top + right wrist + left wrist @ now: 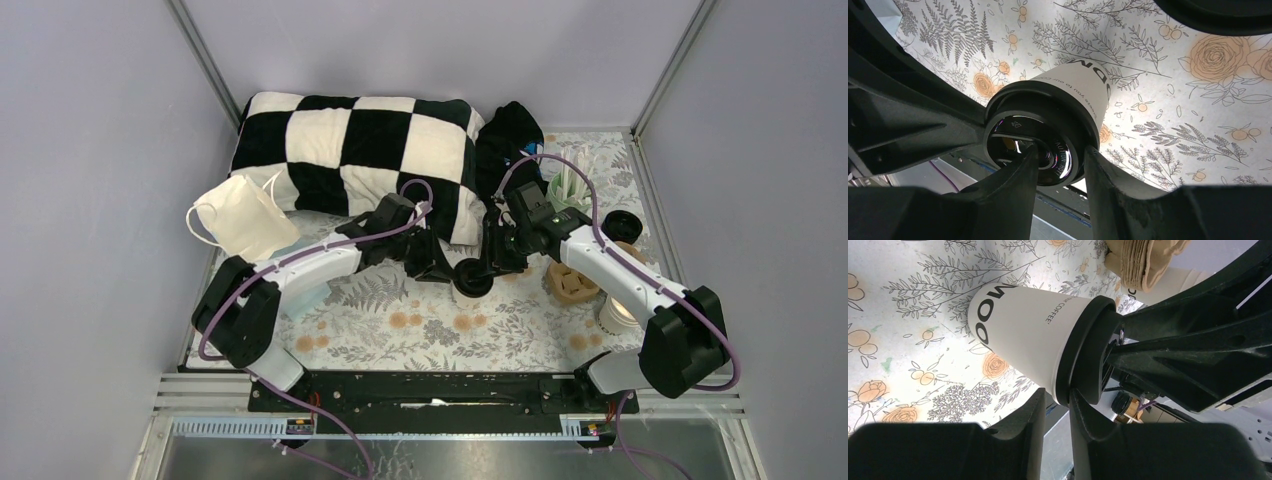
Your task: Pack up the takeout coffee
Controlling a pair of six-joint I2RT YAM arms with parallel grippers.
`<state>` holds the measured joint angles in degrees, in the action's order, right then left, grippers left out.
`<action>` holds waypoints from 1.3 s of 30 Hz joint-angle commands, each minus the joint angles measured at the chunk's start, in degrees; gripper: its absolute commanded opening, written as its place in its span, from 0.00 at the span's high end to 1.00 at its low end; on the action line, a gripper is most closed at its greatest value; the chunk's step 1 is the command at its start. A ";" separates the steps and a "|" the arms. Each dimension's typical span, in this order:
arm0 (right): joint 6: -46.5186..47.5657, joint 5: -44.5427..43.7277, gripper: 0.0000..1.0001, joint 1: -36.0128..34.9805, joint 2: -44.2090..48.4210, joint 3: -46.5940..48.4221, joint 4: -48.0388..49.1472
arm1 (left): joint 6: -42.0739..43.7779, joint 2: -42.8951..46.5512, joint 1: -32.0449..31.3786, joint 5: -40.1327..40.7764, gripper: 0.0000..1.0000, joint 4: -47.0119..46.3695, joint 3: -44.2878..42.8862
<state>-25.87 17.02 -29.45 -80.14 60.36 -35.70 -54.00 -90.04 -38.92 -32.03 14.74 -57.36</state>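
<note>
Right wrist: glossy round lid (black plastic), white paper cup

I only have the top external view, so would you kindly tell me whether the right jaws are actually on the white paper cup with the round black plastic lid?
Observer: Not yet. The right gripper has its jaws part open around the rim of the black lid, one on its top face and one outside.
Operator: And the left?
Observer: The left gripper grips the same rim from the other side.
Operator: Any print on the cup?
Observer: Small letters on the white paper cup read "COFFEE."
</note>
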 commanded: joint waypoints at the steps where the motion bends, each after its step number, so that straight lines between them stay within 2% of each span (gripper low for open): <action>1: -1.53 -1.84 0.55 -1.50 -1.16 0.05 -2.05 | 2.49 -1.19 -0.43 4.44 0.76 1.68 4.11; 11: -2.83 -1.65 0.54 -2.76 -1.54 0.59 -2.52 | 3.99 0.26 -0.55 6.52 0.77 2.61 7.59; 14: -3.19 -1.59 0.53 -3.52 -1.77 0.96 -2.67 | 2.95 1.76 -0.57 5.35 0.76 -0.39 9.04; 17: -3.75 -1.26 0.49 -3.85 -1.52 1.25 -2.60 | 2.54 3.28 -0.62 4.48 0.70 -2.30 9.19; 21: -4.51 -0.77 0.49 -4.07 -1.51 1.34 -2.27 | 1.61 3.60 -0.61 3.18 0.69 -3.33 8.38; 27: -6.21 0.05 0.50 -4.28 -1.28 0.21 -0.61 | -2.95 3.54 -0.71 0.59 0.67 -11.11 10.34; 30: -7.01 0.62 0.51 -4.35 -0.71 -0.19 0.02 | -4.95 2.97 -0.68 -0.64 0.68 -14.42 10.96; 39: -8.32 0.13 0.56 -5.46 -0.38 0.81 0.15 | -13.47 3.79 -0.87 -1.41 0.82 -26.84 16.24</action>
<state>-30.94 14.13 -32.27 -80.36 61.10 -36.21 -64.07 -85.91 -38.57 -35.20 -5.82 -43.55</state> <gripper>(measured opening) 0.457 0.202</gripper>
